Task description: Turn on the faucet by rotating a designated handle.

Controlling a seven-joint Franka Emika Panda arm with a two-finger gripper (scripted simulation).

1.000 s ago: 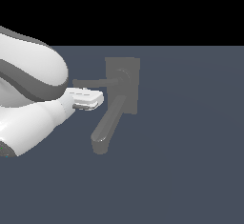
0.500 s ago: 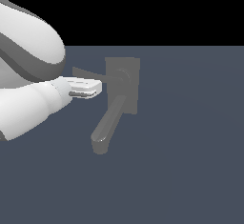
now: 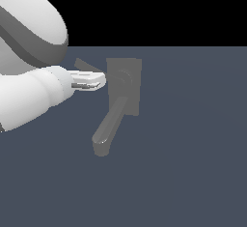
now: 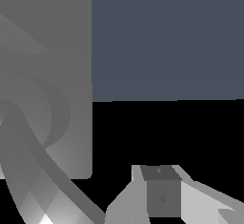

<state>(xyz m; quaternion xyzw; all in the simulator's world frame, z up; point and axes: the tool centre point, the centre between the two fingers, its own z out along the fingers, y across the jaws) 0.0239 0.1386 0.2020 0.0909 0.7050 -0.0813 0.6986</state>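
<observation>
**Tool beside the faucet's handle**

Near the middle of the exterior view, on the flat blue-grey bench [image 3: 193, 173], stands the matte grey faucet [image 3: 124, 86], built of a flat rectangular back plate, a round hub and a thick rounded spout [image 3: 108, 124]. That spout runs down from the hub toward the exterior view's left and ends in a downturned tip. From the hub a thin straight grey rod, the handle [image 3: 89, 66], projects up and toward the exterior view's left; it is much slimmer than the spout and only its outer part shows above the arm's end.

At the exterior view's left, the bulky white robot arm [image 3: 29, 52] with its dark grey band fills the frame edge. Its white tool [image 3: 96, 82] reaches level toward the back plate, the tip lying just beside the plate's edge and directly below the handle. Whether the fingers touch the rod cannot be told from here. How far apart the jaws stand cannot be told either: the exterior view shows them edge-on, and the wrist view catches only one pale finger [image 4: 162, 194] with its darker pad.

Close up in the wrist view, the back plate [image 4: 71, 51] and the curved rings of the hub loom large, with a grey bar [image 4: 43, 170] crossing diagonally in front.

No containers appear in either view.
</observation>
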